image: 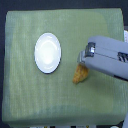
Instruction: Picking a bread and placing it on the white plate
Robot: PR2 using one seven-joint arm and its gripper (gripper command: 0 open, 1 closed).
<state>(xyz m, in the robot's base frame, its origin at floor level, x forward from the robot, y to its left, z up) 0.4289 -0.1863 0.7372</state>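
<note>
My gripper (81,60) sits over the bumpy golden-orange bread (80,74), grip unclear, ready to carry it to the round white plate (48,52).

**One overhead camera, whole tabletop in frame**

I get a single feed, the exterior view. It looks nearly straight down on the green tabletop (30,95) from well above, so the cloth fills most of the frame and its far and near edges both show. The white plate (48,52) reads as a clear oval, much taller than wide. The arm enters from the exterior view's right, with the gripper (80,59) near centre. Mid distance, low detail, soft focus. No second view to compare overlap.
</note>
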